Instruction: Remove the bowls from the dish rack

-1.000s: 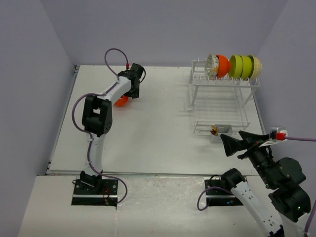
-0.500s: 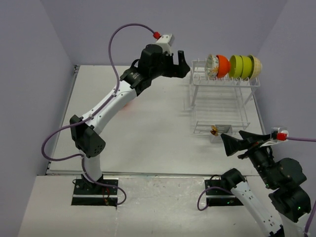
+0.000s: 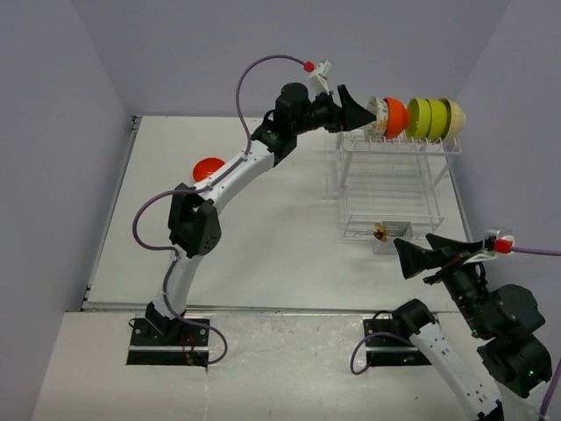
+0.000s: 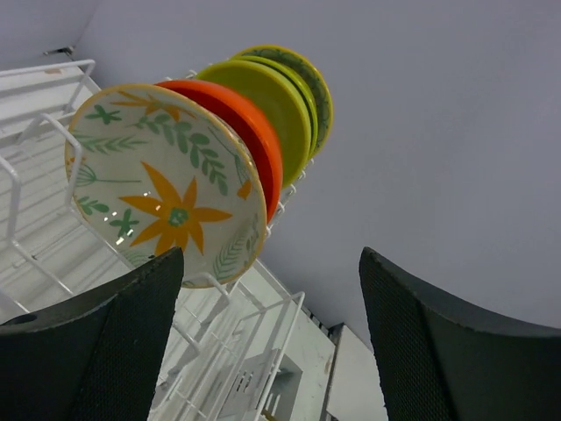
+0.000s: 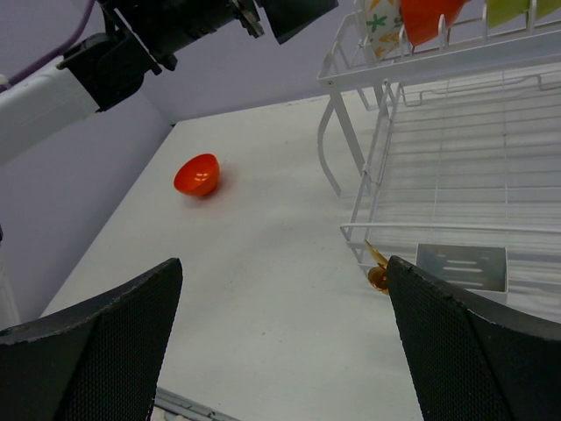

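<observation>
The white wire dish rack point(image 3: 399, 146) stands at the back right. On its top tier stand a white floral bowl point(image 3: 377, 117), an orange bowl point(image 3: 396, 117), two lime green bowls point(image 3: 419, 118) and a beige bowl point(image 3: 456, 118). A second orange bowl point(image 3: 209, 167) lies on the table at the back left. My left gripper point(image 3: 361, 113) is open and empty, raised just left of the floral bowl point(image 4: 162, 184), with the orange bowl point(image 4: 259, 136) and green bowls point(image 4: 276, 101) behind it. My right gripper point(image 3: 410, 254) is open and empty near the rack's front.
A small cutlery basket point(image 5: 462, 266) hangs on the rack's lower front, with a small amber thing point(image 5: 379, 274) beside it. The lone orange bowl point(image 5: 197, 174) and the left arm point(image 5: 166, 31) show in the right wrist view. Purple walls close in the table.
My left arm has lifted off the table at the back left, leaving the orange bowl there, and swung right to the rack's top. The right arm has not moved.
</observation>
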`<action>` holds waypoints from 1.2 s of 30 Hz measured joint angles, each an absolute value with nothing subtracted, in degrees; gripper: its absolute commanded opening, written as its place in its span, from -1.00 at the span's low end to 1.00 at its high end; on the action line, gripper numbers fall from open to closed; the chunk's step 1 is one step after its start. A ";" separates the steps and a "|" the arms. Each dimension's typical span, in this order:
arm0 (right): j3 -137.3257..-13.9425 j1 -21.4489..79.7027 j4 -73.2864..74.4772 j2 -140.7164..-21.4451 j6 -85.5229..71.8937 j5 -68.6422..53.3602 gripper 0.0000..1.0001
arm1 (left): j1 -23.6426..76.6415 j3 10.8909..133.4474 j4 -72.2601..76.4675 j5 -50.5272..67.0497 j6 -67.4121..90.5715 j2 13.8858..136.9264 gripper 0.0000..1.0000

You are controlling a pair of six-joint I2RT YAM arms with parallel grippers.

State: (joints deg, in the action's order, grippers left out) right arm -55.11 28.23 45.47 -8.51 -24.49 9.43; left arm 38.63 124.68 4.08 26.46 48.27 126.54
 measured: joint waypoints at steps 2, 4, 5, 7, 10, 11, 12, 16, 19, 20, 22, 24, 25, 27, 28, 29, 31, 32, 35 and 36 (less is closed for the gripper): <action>-55.11 28.23 45.47 -8.51 -24.51 9.41 0.98 | 38.63 125.38 6.15 27.86 50.26 128.84 0.60; -55.11 28.23 45.45 -8.51 -24.53 9.32 0.98 | 38.63 125.47 7.35 28.56 51.55 130.28 0.57; -55.11 28.23 45.45 -8.51 -24.53 9.30 0.97 | 38.63 125.47 7.97 28.82 52.01 130.69 0.53; -55.11 28.23 45.45 -8.51 -24.56 9.26 0.98 | 38.63 125.47 9.65 29.26 53.04 131.26 0.48; -55.11 28.23 45.45 -8.51 -24.60 9.21 0.98 | 38.63 125.47 12.21 29.65 54.08 131.37 0.30; -55.11 28.23 45.47 -8.51 -24.60 9.21 0.98 | 38.63 125.58 13.13 29.67 54.50 131.41 0.21; -55.11 28.23 45.47 -8.49 -24.60 9.21 0.98 | 38.63 126.06 13.80 29.74 54.78 131.68 0.19; -55.11 28.23 45.50 -8.51 -24.60 9.21 0.98 | 38.63 129.78 16.53 29.85 55.72 134.54 0.18; -55.11 28.23 45.60 -8.51 -24.60 9.19 0.98 | 38.63 131.20 17.15 29.82 56.42 136.64 0.18; -55.11 28.23 45.67 -8.51 -24.58 9.19 0.98 | 38.63 131.31 17.17 29.80 56.47 137.16 0.15; -55.11 28.23 45.76 -8.49 -24.58 9.17 0.98 | 38.65 131.37 17.17 29.78 56.51 138.17 0.11; -55.11 28.23 45.87 -8.51 -24.56 9.17 0.98 | 38.72 131.37 17.19 29.80 56.53 139.04 0.01; -55.11 28.23 45.87 -8.51 -24.56 9.17 0.98 | 38.79 131.37 17.54 29.95 56.82 139.41 -0.03; -55.11 28.23 45.89 -8.51 -24.51 9.17 0.98 | 38.89 131.37 19.03 30.28 56.86 139.72 -0.06; -55.11 28.23 45.95 -8.51 -24.47 9.17 0.98 | 39.03 131.37 19.40 30.28 56.82 139.72 -0.15; -55.11 28.23 46.02 -8.51 -24.45 9.19 0.98 | 39.07 131.37 19.66 30.28 56.80 139.72 -0.17; -55.11 28.23 46.37 -8.49 -24.40 9.23 0.98 | 39.16 131.37 19.88 30.26 56.49 139.72 -0.22; -55.11 28.23 46.52 -8.49 -24.40 9.23 0.98 | 39.16 131.37 19.92 30.22 56.40 139.72 -0.24; -55.11 28.23 46.70 -8.47 -24.40 9.23 0.98 | 39.33 131.37 20.05 29.98 56.18 139.72 -0.24; -55.11 28.23 46.72 -8.47 -24.40 9.21 0.98 | 39.42 131.37 20.05 29.87 56.05 139.72 -0.24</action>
State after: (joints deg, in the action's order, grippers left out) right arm -55.11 28.23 46.72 -8.47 -24.40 9.21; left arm 39.42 131.37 20.05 29.87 56.05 139.72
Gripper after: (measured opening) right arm 0.987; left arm 0.381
